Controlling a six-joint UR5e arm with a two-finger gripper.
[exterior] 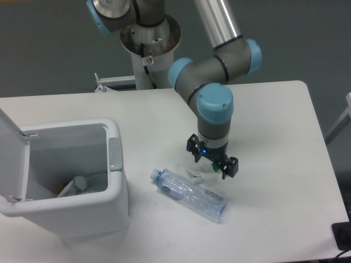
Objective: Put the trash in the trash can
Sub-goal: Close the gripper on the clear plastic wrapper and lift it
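Black jaws (211, 165) spread around crumpled wrapper (200, 173), beside bottle (189, 193).

White table (285, 126) w/ rounded corners, dark grey floor (49, 49) behind, even light

Even, soft overhead light, faint shadows, slightly grainy low-resolution view.

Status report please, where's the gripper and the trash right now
Gripper open, low over the wrapper. Bottle lying on the table beside it. Trash can lid open. Nothing in the way.
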